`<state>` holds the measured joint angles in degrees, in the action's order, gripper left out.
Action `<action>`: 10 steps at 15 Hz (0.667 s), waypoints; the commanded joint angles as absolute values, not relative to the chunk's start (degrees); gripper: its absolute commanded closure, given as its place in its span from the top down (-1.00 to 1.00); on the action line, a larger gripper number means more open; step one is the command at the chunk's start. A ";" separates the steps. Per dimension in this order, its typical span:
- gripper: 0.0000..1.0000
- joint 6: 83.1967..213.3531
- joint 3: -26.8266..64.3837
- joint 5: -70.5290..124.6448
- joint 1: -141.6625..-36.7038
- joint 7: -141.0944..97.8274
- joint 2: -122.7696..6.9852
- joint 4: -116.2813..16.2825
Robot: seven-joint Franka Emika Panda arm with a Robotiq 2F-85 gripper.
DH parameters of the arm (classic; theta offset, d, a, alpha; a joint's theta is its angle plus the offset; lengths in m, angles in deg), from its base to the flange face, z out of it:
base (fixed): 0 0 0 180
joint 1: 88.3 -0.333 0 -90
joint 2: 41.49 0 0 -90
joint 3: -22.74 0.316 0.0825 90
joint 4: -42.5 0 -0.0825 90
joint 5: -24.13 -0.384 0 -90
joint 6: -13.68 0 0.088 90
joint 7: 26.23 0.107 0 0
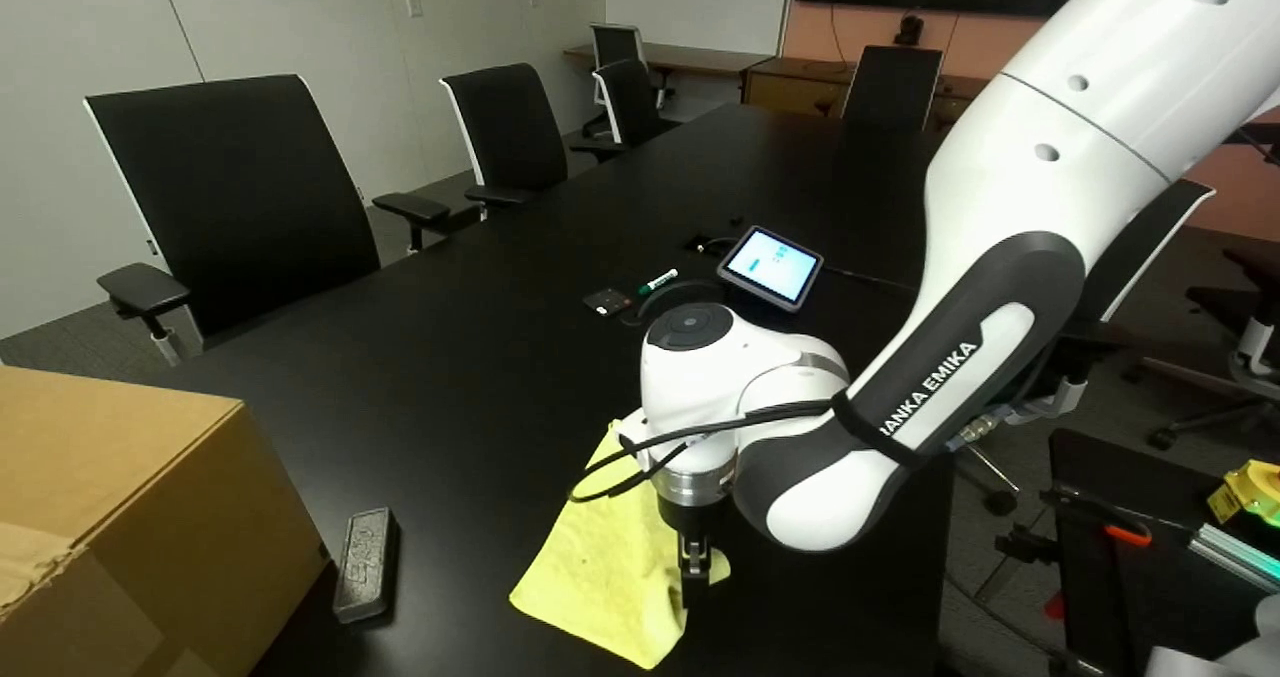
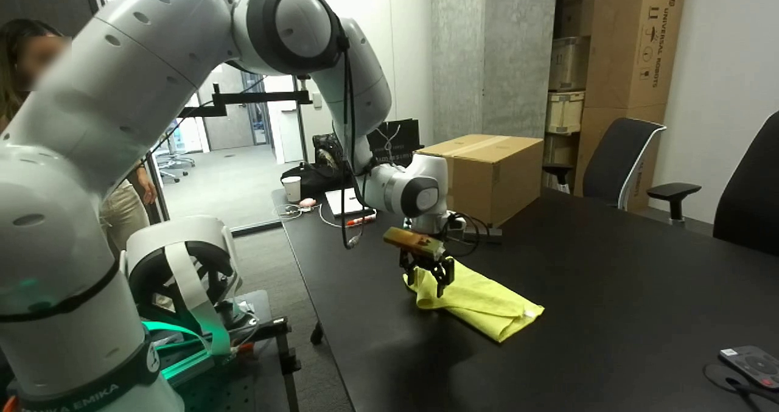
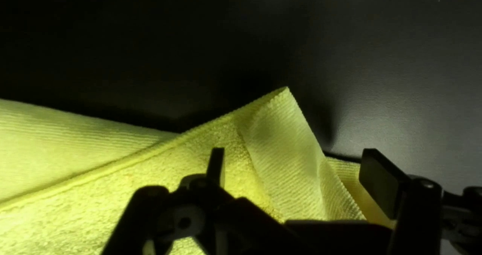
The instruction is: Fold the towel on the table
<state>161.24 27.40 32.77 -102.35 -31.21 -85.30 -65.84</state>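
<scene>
Where the yellow towel [image 2: 487, 299] lies partly folded on the black tabletop [image 2: 608, 302] (one corner turned back in the wrist view), the tool [image 3: 295, 162] hangs over its edge, unclenched, fingers [image 3: 380, 183] spread. Nearby sits a dark oblong block [image 1: 364, 564] beside a cardboard box [image 1: 200, 537]; farther off, a lit tablet [image 1: 770, 267].

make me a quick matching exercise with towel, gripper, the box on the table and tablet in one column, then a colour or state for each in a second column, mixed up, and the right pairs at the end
1. towel | A. lit up
2. gripper | B. tan
3. box | C. yellow, partly folded over
4. tablet | D. jaws apart

Right pairs: 1-C, 2-D, 3-B, 4-A
</scene>
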 commanded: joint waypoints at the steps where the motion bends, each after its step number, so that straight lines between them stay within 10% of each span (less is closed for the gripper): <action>1: 0.21 160.85 27.79 33.19 -101.90 -30.94 -86.18 -64.11; 10: -0.48 159.34 26.90 34.07 -102.70 -30.27 -85.01 -63.81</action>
<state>161.00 27.38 32.77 -102.23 -31.21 -85.92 -64.63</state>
